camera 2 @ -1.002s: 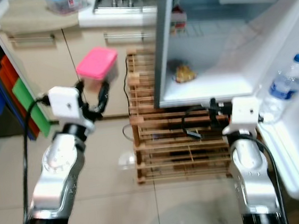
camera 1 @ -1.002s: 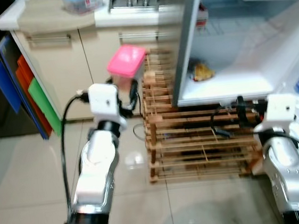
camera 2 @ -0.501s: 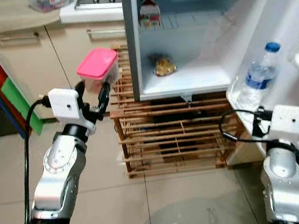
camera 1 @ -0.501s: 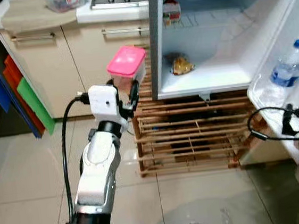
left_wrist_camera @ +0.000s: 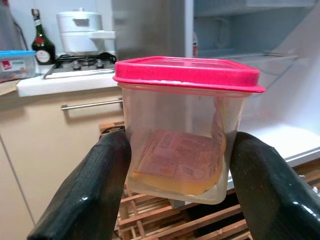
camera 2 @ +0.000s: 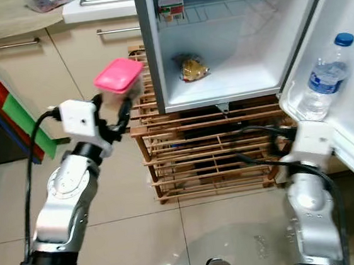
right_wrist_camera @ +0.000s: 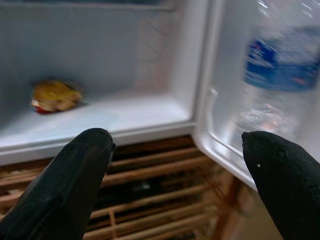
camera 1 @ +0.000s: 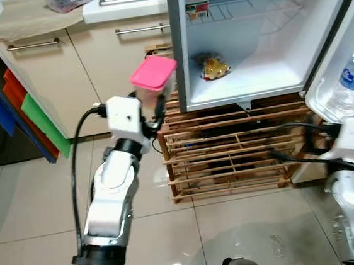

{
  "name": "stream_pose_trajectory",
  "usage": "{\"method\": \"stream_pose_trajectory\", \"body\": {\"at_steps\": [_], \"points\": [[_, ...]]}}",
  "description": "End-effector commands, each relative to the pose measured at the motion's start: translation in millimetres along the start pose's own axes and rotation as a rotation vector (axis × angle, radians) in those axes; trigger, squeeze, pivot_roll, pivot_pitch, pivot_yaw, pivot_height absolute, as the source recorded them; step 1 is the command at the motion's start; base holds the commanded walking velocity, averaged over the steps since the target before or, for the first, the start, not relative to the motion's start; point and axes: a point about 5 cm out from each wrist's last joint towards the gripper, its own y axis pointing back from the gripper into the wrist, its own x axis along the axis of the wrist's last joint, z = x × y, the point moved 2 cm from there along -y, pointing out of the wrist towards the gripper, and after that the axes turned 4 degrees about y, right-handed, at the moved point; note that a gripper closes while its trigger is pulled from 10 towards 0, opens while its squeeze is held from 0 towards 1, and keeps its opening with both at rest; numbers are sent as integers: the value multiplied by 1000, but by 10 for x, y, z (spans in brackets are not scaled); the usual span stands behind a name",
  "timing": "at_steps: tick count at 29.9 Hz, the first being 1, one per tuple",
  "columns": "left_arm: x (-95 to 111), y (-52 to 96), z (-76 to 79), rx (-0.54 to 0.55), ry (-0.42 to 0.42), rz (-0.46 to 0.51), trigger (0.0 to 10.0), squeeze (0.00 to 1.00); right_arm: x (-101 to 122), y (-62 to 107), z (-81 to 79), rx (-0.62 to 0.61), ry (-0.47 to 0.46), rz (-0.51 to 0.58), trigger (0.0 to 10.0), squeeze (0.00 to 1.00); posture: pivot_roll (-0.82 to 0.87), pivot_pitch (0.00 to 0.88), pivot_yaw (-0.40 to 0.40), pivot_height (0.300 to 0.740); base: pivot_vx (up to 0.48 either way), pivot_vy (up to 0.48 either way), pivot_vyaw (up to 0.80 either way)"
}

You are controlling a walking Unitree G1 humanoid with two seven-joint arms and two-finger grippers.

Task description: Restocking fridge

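Pink-lidded container (camera 1: 153, 79) sits clamped between the 2 fingers of the left gripper (camera 1: 148, 107) in the head views, held up just left of the open fridge (camera 1: 247, 81) and level with its bottom shelf, where a yellow packet (camera 1: 213, 66) lies. In the left wrist view both fingers (left_wrist_camera: 102, 175) press the clear walls below the lid, so the tub should travel level and land on bare shelf beside the packet. In the right wrist view the right gripper (right_wrist_camera: 180, 185) is spread wide and empty, near the door's water bottle (right_wrist_camera: 272, 75), and should stay out of the way.

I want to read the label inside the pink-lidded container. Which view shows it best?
The left wrist view: the pink-lidded container sits close between the left claw fingers, its label visible through the clear wall. Both eye views show it small, mostly its lid, beside the fridge.
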Motion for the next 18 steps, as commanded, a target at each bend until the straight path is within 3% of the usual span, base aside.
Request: {"method": "stream_pose_trajectory", "body": {"at_steps": [1,3,6,12,16,18], "points": [[-32,-61,-22,11,-8,-13,10000,0,56,10,-38,14,-21,21,10000,0,-205,103,60,740,0,-465,0],[-35,-86,-21,12,-11,-13,10000,0,53,6,-51,16,-24,20,10000,0,-207,99,60,740,0,-465,0],[18,-172,-5,0,-12,11,10000,0,78,-8,-79,40,-16,24,10000,0,-207,91,60,740,0,-450,717],[30,-182,21,-11,-14,24,10000,0,90,-24,-93,57,-7,26,10000,0,-207,84,53,740,0,-450,694],[36,-175,53,-26,3,38,10000,0,96,-10,-137,82,-12,30,10000,0,-208,85,46,740,0,-450,0],[63,-157,87,-42,29,59,10000,0,88,26,-197,120,-2,31,10000,0,-207,85,43,740,0,0,0]]}}
